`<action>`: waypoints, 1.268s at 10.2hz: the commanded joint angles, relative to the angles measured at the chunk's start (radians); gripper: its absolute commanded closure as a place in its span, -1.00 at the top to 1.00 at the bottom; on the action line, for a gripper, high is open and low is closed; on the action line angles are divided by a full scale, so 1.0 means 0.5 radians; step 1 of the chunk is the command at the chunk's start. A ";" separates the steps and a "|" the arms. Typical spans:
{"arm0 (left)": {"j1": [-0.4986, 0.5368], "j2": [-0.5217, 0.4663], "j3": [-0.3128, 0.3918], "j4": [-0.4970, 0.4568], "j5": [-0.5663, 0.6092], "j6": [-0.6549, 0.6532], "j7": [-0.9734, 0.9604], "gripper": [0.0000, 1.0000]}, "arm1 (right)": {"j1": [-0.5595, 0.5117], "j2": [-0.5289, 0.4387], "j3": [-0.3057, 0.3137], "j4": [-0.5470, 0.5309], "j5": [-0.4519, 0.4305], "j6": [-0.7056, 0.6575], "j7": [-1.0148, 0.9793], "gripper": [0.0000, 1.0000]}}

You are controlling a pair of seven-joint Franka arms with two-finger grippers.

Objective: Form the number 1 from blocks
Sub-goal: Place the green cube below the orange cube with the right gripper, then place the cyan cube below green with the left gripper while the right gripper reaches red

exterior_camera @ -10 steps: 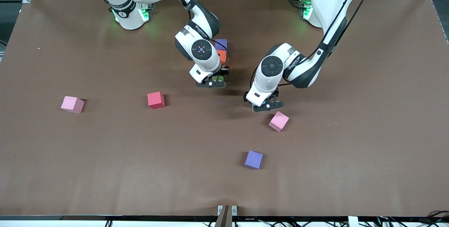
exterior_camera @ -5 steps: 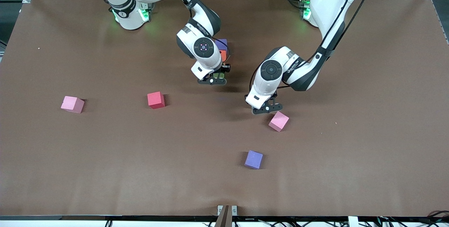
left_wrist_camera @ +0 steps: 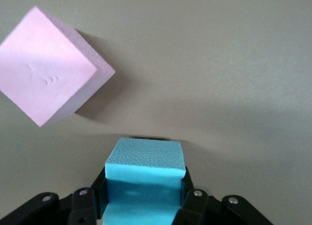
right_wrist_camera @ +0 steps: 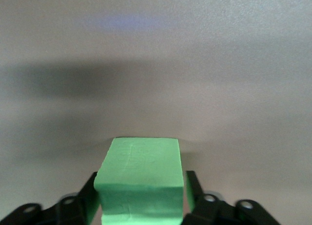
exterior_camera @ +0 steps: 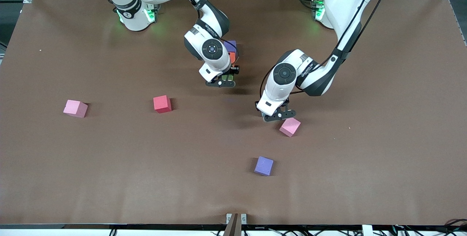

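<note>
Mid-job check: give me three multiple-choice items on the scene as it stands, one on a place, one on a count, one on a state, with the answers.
1. What lies on the table right beside the left claw?
A. a pink cube
B. the red block
C. an orange block

2. How many pink cubes lie on the table?
A. one
B. two
C. three

3. What is the right claw open around?
A. nothing
B. the red block
C. the green block

Answers:
1. A: the front view shows a pink cube just beside that claw, and the left wrist view shows it too.
2. B: that one, plus another pink cube toward the right arm's end of the table.
3. C: the right wrist view shows the green block between the fingers.
</note>
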State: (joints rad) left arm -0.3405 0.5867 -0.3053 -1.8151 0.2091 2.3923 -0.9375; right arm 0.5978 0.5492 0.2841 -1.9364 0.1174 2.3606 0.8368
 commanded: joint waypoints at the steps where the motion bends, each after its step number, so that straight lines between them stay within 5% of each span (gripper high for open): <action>1: -0.018 -0.066 -0.006 -0.018 0.002 -0.020 -0.018 -1.00 | -0.020 -0.024 0.015 -0.008 -0.011 0.007 0.047 1.00; 7: -0.168 -0.011 -0.028 0.132 -0.001 -0.035 -0.043 -1.00 | -0.471 -0.405 0.018 0.059 -0.011 -0.536 -0.378 1.00; 11: -0.426 0.213 -0.009 0.491 -0.016 -0.284 -0.143 -1.00 | -0.811 -0.387 0.003 0.059 -0.387 -0.536 -0.752 1.00; 13: -0.518 0.284 0.012 0.562 -0.010 -0.284 -0.196 -1.00 | -0.898 -0.344 -0.061 0.059 -0.394 -0.509 -1.031 1.00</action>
State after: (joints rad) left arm -0.5688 0.6837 -0.3178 -1.6009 0.2090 2.2756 -1.0174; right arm 0.1693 0.3653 0.2619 -1.9023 -0.0597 2.0933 0.3872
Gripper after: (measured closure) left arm 0.458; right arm 0.000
